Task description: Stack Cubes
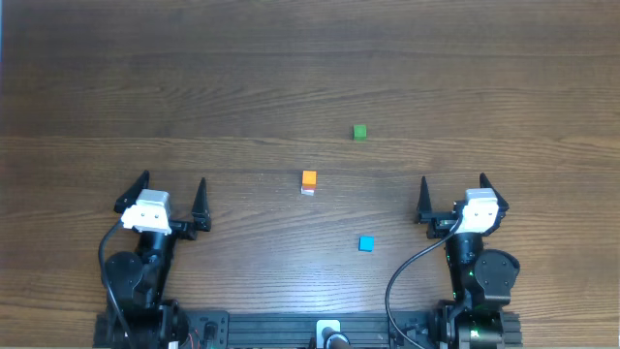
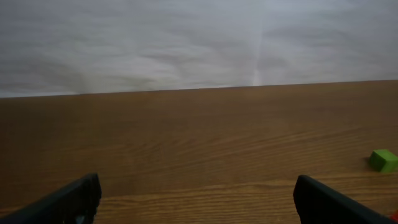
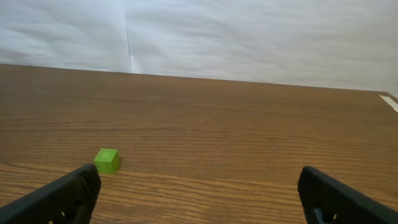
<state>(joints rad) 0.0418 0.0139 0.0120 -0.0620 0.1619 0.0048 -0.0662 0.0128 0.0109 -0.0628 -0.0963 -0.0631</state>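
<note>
An orange cube (image 1: 309, 177) sits on top of a white cube (image 1: 307, 191) near the middle of the wooden table. A green cube (image 1: 359, 132) lies farther back and to the right, also seen as the green cube (image 2: 384, 160) in the left wrist view and the green cube (image 3: 107, 160) in the right wrist view. A blue cube (image 1: 365, 243) rests nearer the front. My left gripper (image 1: 165, 197) stands open at the left, holding nothing. My right gripper (image 1: 453, 196) stands open at the right, also holding nothing. Both are well away from the cubes.
The wooden table (image 1: 291, 78) stretches wide around the cubes. A pale wall (image 2: 186, 43) rises behind the table's far edge. The arm bases stand on a black rail (image 1: 320, 330) along the front.
</note>
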